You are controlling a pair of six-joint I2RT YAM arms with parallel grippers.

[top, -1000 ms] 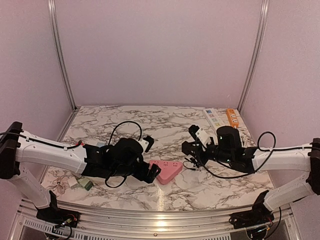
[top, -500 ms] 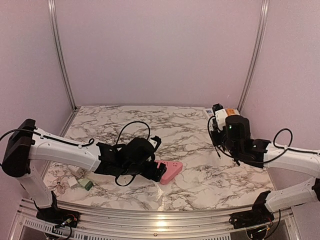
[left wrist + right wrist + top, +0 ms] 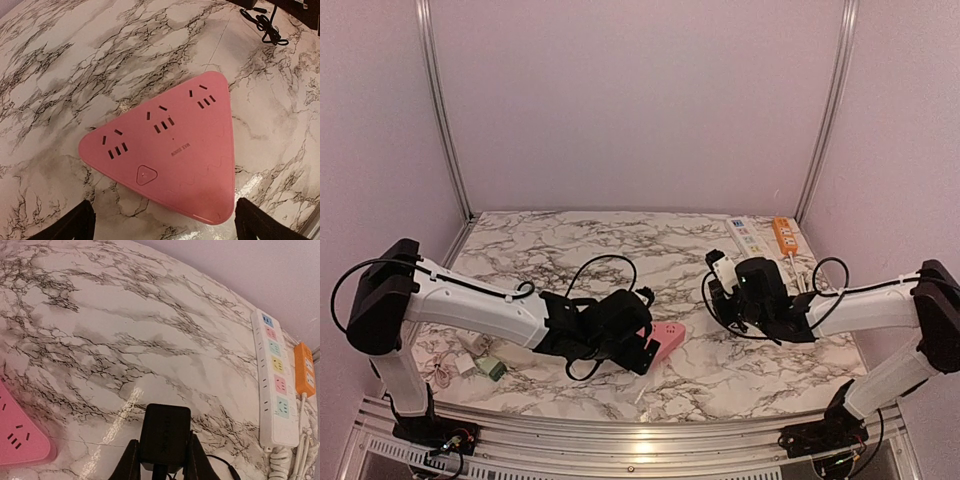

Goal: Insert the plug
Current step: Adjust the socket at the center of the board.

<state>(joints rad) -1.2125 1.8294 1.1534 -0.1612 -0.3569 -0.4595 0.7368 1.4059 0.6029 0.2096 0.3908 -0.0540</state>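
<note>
A pink triangular power strip [image 3: 666, 338] lies flat on the marble table, sockets up. It lies in the middle of the left wrist view [image 3: 170, 150]. My left gripper [image 3: 642, 350] is open just above it, and its black fingers [image 3: 75, 225] straddle the strip's near edge without touching it [image 3: 167, 227]. My right gripper [image 3: 718, 290] is shut on a black plug adapter [image 3: 164, 432], held above bare marble to the right of the pink strip. A corner of the strip shows at the lower left of the right wrist view [image 3: 20, 437]. The plug's cable trails under the right arm.
A white multi-socket strip [image 3: 748, 236] and an orange strip [image 3: 785, 235] lie at the back right, also in the right wrist view [image 3: 272, 385]. A coiled black cable [image 3: 265, 25] lies beyond the pink strip. Small green and white items [image 3: 488, 367] sit at front left.
My right arm swung from the back right down toward the table's middle, still holding the plug. My left gripper moved right, over the pink strip.
</note>
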